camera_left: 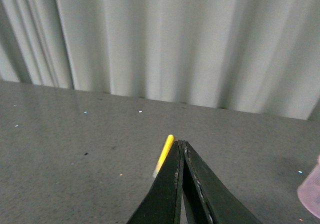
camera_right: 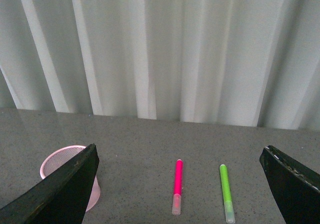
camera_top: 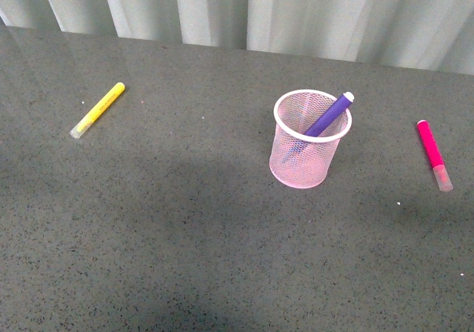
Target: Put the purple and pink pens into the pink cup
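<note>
Though tilted, purple pen (camera_top: 328, 115) in cup (camera_top: 300, 170)

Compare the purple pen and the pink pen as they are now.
The purple pen stands tilted inside the pink cup, leaning on its rim; the pink pen lies flat on the table, right of the cup. One is deep purple, the other magenta. Both are short, similarly shaped markers.

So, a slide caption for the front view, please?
Purple pen leans in pink mesh cup; pink pen and yellow marker lie outside.
</note>
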{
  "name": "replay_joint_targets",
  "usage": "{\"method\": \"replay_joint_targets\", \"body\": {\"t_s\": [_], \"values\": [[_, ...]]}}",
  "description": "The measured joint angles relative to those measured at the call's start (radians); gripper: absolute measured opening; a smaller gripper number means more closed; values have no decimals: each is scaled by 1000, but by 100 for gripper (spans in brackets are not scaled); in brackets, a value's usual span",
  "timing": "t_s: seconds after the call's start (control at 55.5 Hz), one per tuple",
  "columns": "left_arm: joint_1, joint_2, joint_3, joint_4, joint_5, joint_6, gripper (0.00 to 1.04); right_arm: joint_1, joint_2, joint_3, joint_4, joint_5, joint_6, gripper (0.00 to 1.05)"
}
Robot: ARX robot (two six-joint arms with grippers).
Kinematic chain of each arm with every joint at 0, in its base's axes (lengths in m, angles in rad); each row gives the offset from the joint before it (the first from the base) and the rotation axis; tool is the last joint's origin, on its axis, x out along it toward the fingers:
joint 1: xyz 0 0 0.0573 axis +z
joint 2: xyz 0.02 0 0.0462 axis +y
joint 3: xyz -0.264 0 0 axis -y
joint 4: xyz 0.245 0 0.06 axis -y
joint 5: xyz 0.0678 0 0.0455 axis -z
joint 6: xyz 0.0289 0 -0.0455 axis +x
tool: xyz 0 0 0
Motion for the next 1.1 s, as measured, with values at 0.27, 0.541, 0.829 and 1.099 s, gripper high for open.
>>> {"method": "replay_joint_targets", "body": {"t_s": [0.27, 0.541, 0.829, 1.099], "values": [[-7, -96, -30, -66, -5, 0, 4, 0, 0, 0, 0, 0, 0, 98], [-7, -178, -59, -101, -5, 0, 4, 0, 0, 0, 0, 0, 0, 98], [-7, -253, -59, -179, -5, 0, 4, 0, 0, 0, 0, 0, 0, 98], [-7, -429, -58, -359, -5, 1, 4, 0, 0, 0, 0, 0, 0, 98]]}}
